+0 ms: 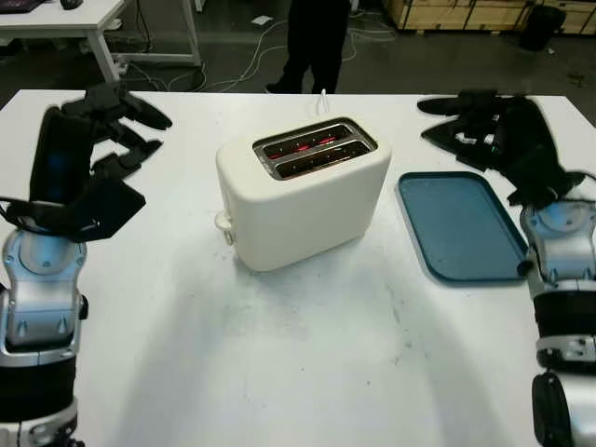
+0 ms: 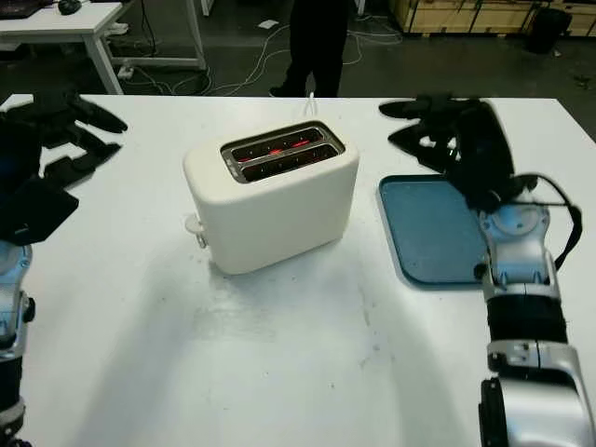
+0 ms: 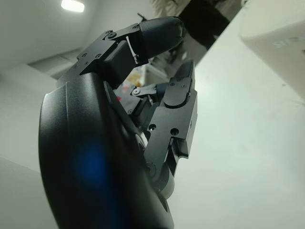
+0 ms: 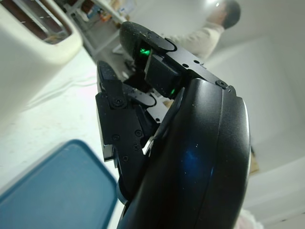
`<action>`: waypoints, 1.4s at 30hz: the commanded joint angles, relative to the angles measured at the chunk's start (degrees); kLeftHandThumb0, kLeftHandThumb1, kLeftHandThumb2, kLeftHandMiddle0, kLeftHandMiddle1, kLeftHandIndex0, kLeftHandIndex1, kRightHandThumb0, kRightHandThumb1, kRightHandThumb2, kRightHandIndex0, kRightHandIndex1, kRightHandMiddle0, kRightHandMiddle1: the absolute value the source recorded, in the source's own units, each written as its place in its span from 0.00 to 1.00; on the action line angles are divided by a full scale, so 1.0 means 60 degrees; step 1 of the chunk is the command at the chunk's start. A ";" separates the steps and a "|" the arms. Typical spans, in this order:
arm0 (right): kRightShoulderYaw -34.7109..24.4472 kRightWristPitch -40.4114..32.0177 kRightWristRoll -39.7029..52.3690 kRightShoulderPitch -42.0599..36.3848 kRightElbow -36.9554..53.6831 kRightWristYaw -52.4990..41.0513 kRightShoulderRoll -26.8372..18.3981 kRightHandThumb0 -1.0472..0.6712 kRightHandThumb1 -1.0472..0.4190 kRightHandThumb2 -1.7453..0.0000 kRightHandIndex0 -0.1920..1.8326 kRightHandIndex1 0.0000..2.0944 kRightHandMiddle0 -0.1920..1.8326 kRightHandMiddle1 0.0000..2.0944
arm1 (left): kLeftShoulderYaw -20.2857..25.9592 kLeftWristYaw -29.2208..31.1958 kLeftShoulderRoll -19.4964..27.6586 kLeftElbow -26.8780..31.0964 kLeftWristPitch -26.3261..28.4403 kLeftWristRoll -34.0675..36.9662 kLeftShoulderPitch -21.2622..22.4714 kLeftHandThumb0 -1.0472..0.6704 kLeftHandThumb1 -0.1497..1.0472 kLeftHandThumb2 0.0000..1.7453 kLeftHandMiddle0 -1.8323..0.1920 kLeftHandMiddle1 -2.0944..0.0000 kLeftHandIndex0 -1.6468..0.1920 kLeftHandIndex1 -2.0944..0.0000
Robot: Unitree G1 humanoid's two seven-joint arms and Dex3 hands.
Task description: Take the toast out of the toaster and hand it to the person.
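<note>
Both hands are open and hold nothing: left hand (image 1: 98,140) and right hand (image 2: 447,130) flank the cream toaster (image 1: 303,191), well apart. Toast isn't visible in the glowing slots (image 1: 314,147); fingers should enter from above.

A blue tray (image 1: 461,223) is set flat on the white counter (image 1: 279,354). Beyond the counter's far edge, cables (image 1: 251,56) are strewn over the floor.

Beyond the white table (image 1: 279,372), cables (image 1: 242,56) trail across a dark floor (image 1: 419,65) beside a white desk (image 1: 84,23).
</note>
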State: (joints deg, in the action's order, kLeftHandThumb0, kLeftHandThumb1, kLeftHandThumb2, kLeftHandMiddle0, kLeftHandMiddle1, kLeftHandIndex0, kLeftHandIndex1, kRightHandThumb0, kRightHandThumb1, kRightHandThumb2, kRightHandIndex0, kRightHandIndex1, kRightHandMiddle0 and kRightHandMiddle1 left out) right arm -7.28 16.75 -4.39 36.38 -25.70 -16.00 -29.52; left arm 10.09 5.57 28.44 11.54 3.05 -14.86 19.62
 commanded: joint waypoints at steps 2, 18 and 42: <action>0.0132 0.0431 -0.0094 0.0304 -0.0296 0.0012 -0.0107 0.59 0.11 1.00 0.58 0.24 0.62 0.01 | -0.0142 0.0109 0.0184 -0.0200 -0.0059 -0.0106 0.0359 0.70 0.82 0.00 0.46 0.46 0.43 0.63; 0.0518 0.0153 -0.0509 0.0497 -0.0086 -0.0048 -0.0255 0.62 0.12 1.00 0.60 0.22 0.62 0.01 | -0.0431 0.0541 0.0461 -0.0477 -0.0307 -0.0208 0.0922 0.72 0.81 0.00 0.43 0.52 0.38 0.70; 0.0464 0.0218 -0.0491 0.0409 -0.0153 -0.0001 -0.0350 0.55 0.13 1.00 0.60 0.23 0.63 0.00 | -0.0470 0.0658 0.0368 -0.0164 0.0095 -0.0222 0.0704 0.74 0.82 0.01 0.42 0.55 0.36 0.74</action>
State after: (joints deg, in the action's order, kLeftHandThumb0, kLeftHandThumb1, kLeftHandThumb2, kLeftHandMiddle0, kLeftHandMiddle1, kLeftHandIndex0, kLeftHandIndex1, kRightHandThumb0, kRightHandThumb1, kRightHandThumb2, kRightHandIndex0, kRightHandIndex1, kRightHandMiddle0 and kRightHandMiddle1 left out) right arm -4.22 17.42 -7.76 38.49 -26.50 -16.53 -31.41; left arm 7.34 9.44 30.77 10.26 3.18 -16.22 24.58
